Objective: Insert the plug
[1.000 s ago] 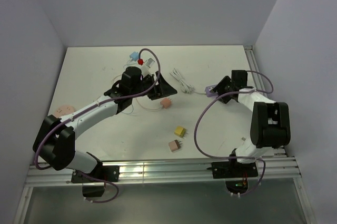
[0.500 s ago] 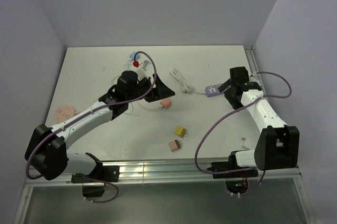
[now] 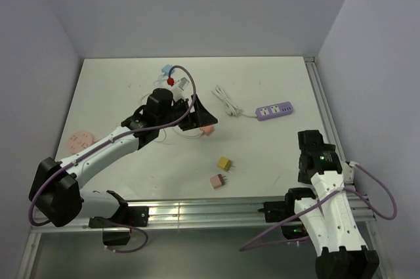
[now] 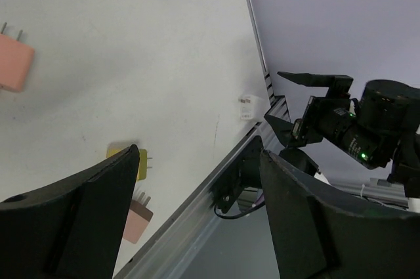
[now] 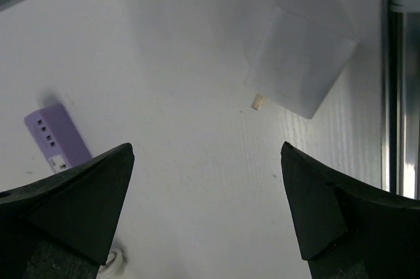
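L gripper (image 3: 200, 118): jaws wide, nothing btwn, just beside pink plug (image 3: 207, 130) mid-table (image 3: 131, 88). R gripper (image 5: 207, 161): wide too, empty, low at near-right corner, white adapter (image 5: 300, 62) ahead by rail (image 5: 394, 95). Purple pwr strip (image 3: 274, 111) well apart from both. Yellow plug (image 3: 225, 163) & 2nd pink plug (image 3: 217, 181) nearer front edge.

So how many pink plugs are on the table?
2: the far pink plug beside the left gripper, the near pink plug by the yellow plug. Others may hide under arms.
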`<state>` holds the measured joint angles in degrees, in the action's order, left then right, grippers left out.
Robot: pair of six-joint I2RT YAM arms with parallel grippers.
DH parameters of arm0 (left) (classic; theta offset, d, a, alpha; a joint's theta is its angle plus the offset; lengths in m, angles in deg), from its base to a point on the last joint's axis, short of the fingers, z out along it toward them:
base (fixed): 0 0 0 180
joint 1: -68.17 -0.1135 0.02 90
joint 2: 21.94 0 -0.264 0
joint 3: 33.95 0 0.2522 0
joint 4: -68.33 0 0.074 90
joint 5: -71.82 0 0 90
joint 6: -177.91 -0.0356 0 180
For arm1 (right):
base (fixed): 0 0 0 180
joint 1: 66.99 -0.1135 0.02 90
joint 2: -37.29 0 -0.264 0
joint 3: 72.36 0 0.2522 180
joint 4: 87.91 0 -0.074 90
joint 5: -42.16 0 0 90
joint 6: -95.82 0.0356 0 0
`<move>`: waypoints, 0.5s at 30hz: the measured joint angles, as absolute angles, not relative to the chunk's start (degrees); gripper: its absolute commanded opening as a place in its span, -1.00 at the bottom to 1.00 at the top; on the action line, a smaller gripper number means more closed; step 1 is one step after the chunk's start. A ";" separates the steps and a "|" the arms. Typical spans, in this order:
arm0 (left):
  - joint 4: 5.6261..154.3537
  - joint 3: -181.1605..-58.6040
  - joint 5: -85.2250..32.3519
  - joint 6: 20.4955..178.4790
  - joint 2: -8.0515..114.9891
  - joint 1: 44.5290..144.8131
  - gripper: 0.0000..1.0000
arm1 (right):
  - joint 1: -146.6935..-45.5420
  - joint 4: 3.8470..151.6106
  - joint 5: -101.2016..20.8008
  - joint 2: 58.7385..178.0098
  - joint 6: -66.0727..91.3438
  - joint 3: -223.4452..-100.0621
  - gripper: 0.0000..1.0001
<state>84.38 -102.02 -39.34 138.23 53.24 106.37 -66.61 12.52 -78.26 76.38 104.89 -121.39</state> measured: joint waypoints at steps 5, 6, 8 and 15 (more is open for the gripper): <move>87.85 -105.01 -39.32 138.06 54.09 108.01 0.58 | -65.95 10.47 -75.92 82.24 112.14 -120.45 1.00; 88.27 -105.49 -39.32 138.04 54.25 108.31 0.58 | -65.97 9.42 -75.63 83.88 113.26 -121.04 1.00; 89.06 -106.69 -39.34 138.04 54.79 109.12 0.58 | -65.84 7.39 -75.63 87.58 115.14 -122.41 1.00; 90.98 -108.36 -40.02 138.01 56.30 111.13 0.58 | -64.44 4.50 -77.77 81.67 117.61 -123.18 0.86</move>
<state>90.98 -108.36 -40.02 138.01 56.30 111.13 -64.44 4.50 -77.77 81.67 117.61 -123.18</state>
